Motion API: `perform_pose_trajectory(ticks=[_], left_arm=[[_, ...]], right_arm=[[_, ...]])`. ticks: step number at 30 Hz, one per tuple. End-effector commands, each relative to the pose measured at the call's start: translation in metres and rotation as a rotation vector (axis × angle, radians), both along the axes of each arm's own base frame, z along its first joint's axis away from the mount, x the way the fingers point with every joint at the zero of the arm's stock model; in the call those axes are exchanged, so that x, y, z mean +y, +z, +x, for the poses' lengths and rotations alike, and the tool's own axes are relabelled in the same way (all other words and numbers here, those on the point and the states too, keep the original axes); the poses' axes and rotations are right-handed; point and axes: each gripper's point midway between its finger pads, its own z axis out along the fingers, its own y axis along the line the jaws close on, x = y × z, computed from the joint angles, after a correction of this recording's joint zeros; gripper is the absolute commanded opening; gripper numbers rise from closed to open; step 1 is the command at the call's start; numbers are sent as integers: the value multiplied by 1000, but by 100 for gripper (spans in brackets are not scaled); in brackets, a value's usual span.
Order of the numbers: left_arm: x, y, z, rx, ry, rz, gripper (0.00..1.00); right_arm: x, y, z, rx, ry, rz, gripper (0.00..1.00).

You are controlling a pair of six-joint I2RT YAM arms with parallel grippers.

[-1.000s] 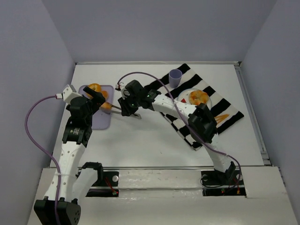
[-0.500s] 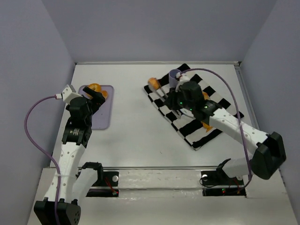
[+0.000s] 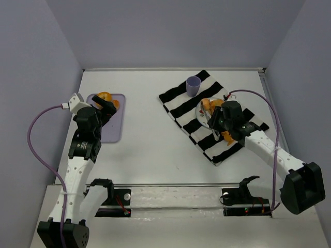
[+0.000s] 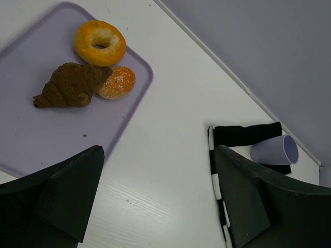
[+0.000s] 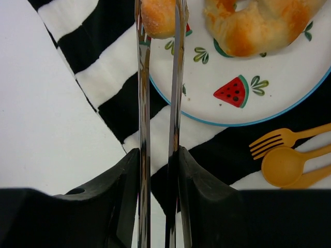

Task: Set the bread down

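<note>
**As the tongs bring a bun to the plate: placement step, release pending**

While the right gripper (image 5: 158, 161) is closed on a pair of metal tongs (image 5: 176, 77), the blades pinch a small sugared bun (image 5: 158, 18) at their tips. The bun sits at the far-left edge of the white plate (image 5: 289, 77), just beside a golden crescent-shaped bread (image 5: 258, 23) lying on it. Whether the bun touches the plate cannot be told from the right wrist view.

The plate rests on a striped cloth (image 5: 93, 57), with an orange fork (image 5: 279, 142) and spoon (image 5: 284, 168) beside it. A lilac cup (image 4: 274, 150) stands at the cloth's far corner.

The left gripper (image 4: 159, 152) hangs wide open and empty above the table (image 4: 170, 129), near a lavender tray (image 4: 62, 134). The tray carries a ring-shaped bread (image 4: 99, 42), a brown croissant (image 4: 70, 85) and another sugared bun (image 4: 117, 82).

Judged step: delivery of one piece, at the point of set-down. The next move probably calls for lowering the tips until the bun bears on the plate, well inside the rim. The right gripper should then ease so the blades spring apart, clear of the crescent.
</note>
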Motion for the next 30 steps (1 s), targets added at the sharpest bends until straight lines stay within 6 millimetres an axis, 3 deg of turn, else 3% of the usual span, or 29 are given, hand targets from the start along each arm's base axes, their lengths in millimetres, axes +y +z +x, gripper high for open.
perform_pose_trajectory(ticks=[1, 7, 14, 20, 23, 26, 30], left_arm=[[0, 20, 1, -68, 1, -6, 99], [-1, 20, 2, -66, 0, -6, 99], [-1, 20, 0, -68, -3, -8, 99], [-1, 20, 1, -66, -2, -6, 99], [-1, 20, 0, -66, -2, -6, 99], [-1, 20, 1, -66, -4, -8, 99], [-2, 19, 2, -61, -9, -8, 99]], right_arm=[[6, 4, 4, -15, 8, 35, 40], [2, 12, 0, -26, -14, 42, 61], [-7, 37, -5, -81, -33, 35, 58], [-21, 83, -8, -177, -75, 21, 58], [-7, 106, -13, -227, 28, 56, 54], [7, 116, -16, -255, 115, 86, 53], [48, 109, -19, -247, 304, 128, 52]])
